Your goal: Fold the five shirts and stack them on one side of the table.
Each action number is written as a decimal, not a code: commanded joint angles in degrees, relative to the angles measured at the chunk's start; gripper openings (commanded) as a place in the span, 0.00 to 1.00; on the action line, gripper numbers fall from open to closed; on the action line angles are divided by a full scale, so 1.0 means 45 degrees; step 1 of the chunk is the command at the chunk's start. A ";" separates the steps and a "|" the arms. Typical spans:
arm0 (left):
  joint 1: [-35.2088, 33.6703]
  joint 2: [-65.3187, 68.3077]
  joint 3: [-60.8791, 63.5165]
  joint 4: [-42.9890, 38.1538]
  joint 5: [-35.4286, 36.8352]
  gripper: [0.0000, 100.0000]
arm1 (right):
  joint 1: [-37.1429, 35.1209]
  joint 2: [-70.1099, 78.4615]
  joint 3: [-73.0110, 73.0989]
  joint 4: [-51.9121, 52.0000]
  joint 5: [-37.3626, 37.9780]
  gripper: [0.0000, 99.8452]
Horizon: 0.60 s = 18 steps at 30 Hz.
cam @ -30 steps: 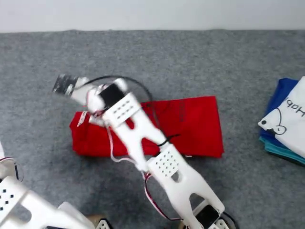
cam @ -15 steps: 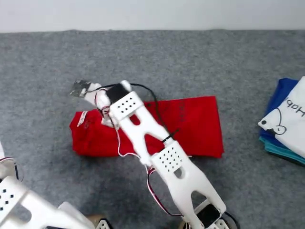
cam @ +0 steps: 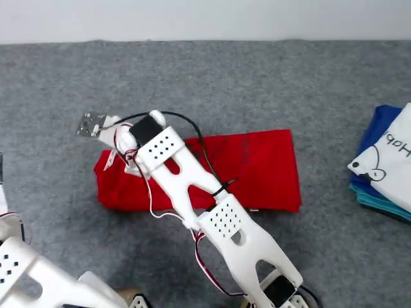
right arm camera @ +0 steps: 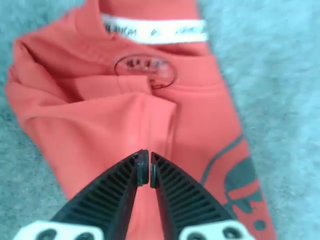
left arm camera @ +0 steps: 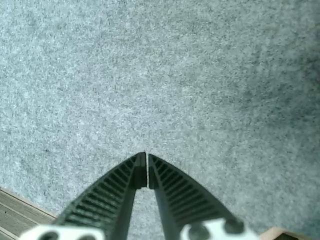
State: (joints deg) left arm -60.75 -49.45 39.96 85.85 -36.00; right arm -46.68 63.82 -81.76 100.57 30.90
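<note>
A red shirt point(cam: 257, 170) lies folded into a long band in the middle of the grey table point(cam: 270, 83). Its collar end with a white label point(right arm camera: 150, 31) points left. My right arm point(cam: 192, 186) stretches across it from the front edge. The right gripper point(cam: 90, 124) hangs above the shirt's left end, and in the right wrist view the gripper point(right arm camera: 145, 167) is shut and empty over the red cloth near the collar. My left gripper point(left arm camera: 147, 172) is shut on nothing above bare grey table. The left arm point(cam: 19, 269) sits at the front left corner.
A stack of folded shirts point(cam: 385, 160) lies at the right edge, white on top of blue and teal. Grey felt stretches bare behind the red shirt. A wooden edge point(left arm camera: 15, 217) shows under the table's border near the left gripper.
The right gripper swung right, then back left and slightly nearer. The red shirt stayed put, and the left arm's wrist end moved a little.
</note>
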 commanded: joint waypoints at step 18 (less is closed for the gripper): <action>0.0000 -0.0254 -0.0088 -0.0020 -0.0195 0.02 | -0.3487 -0.0166 0.2872 -0.2002 0.0020 0.01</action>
State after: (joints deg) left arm -60.75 -49.45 39.96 85.85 -36.35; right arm -60.31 64.09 -67.16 90.46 29.93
